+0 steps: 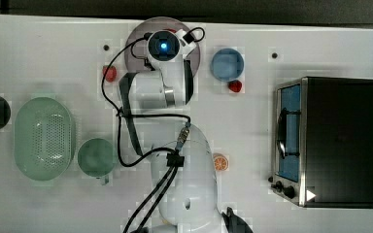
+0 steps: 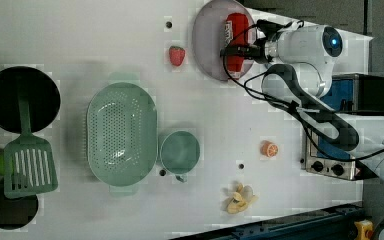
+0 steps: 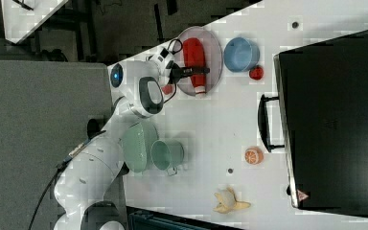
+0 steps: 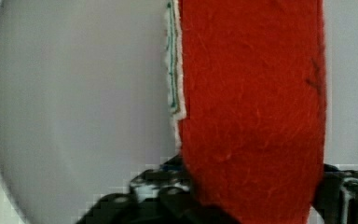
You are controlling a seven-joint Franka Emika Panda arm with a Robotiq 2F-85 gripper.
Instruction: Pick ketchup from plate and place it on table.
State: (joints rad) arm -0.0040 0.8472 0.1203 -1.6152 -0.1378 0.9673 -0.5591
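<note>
Ketchup [image 1: 173,31] is barely glimpsed in the top view, a sliver of red poking out past the arm, which is parked over the plate [image 1: 138,34] at the table's [image 1: 53,53] far edge. A strawberry [image 1: 110,73] is seen just off the plate rim and a blue bowl [image 1: 227,64] near it on the other side.

In the left view the bottle [image 2: 236,42] is seen lying flat on the plate [image 2: 207,45], and the gripper [image 2: 236,50] is set across its middle, one dark finger on each side. A green colander [image 2: 122,131] and green cup [image 2: 180,151] are seen side by side, toward the middle of the table.

In the right view the same thing is shown: bottle [image 3: 195,64] stretched along the plate [image 3: 213,45], whitish end toward the plate rim, gripper [image 3: 191,72] straddling it around mid-body.

In the wrist view the red body [image 4: 251,107] looks fuzzy, like felt, with a pale stitched label edge, and the fingers [image 4: 144,196] are seen pressed up against both flanks, so they're judged to be clamped on it or very nearly.

It's probably a soft, light plush toy: no slip worries, nothing fragile, some squish expected. Mid-body looks like the right spot, so neither end droops when it's lifted.
</note>
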